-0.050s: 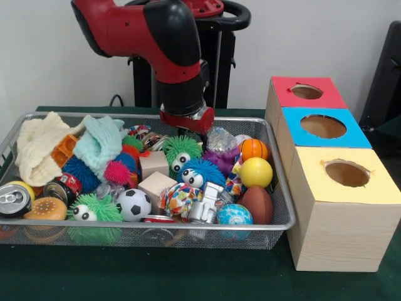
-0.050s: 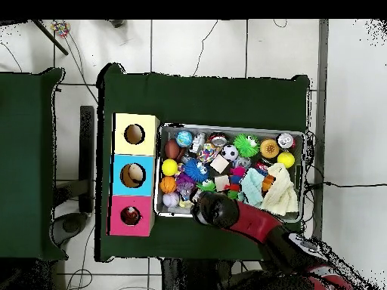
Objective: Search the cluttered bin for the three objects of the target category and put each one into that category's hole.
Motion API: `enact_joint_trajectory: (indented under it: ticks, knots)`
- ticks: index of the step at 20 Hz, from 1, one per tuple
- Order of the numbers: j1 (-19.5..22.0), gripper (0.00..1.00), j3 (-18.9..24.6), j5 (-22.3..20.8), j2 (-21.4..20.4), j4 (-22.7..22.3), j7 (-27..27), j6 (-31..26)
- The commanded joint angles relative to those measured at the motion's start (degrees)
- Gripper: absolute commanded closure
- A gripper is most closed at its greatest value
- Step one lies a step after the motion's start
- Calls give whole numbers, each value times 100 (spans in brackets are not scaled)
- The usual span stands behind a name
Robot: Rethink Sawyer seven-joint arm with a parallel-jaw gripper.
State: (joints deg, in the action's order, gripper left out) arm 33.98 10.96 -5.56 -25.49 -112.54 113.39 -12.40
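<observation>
A wire mesh bin [image 1: 279, 207] is packed with toys. My gripper [image 1: 186, 125] hangs low over its far side, down among the toys just behind a green fuzzy ball with eyes [image 1: 182, 150]; its tips are hidden. An orange basketball [image 1: 254, 148], a yellow ball [image 1: 256, 172], a brown football [image 1: 257, 204], a globe ball [image 1: 234, 217] and a soccer ball [image 1: 133, 204] lie among the clutter. Three wooden boxes stand beside the bin, with a red-topped hole [image 1: 306, 91], a blue-topped hole [image 1: 322, 126] and a yellow-topped hole [image 1: 346, 174]. From overhead the arm's head [image 2: 214, 210] covers the bin's edge [image 2: 231, 128] nearest the base.
Knitted cream and mint cloths [image 1: 44, 141], soda cans [image 1: 14, 199], wooden cubes [image 1: 155, 185], a blue fuzzy ball [image 1: 200, 172], a white toy robot [image 1: 207, 202] and a toy burger [image 1: 45, 209] crowd the bin. A green cloth [image 1: 188, 276] covers the table.
</observation>
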Motion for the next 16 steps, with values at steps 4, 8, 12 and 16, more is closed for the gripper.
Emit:
enact_joint_trajectory:
  ticks: [4, 8, 12, 16]
  knots:
    - [217, 0, 898, 338, 977, 436, 460, -210]
    - [127, 100, 731, 60, 1029, 563, 384, 126]
    - [-509, 100, 23, -40, 791, 887, 557, 107]
    - [-486, 100, -33, -26, 780, 1059, 368, -173]
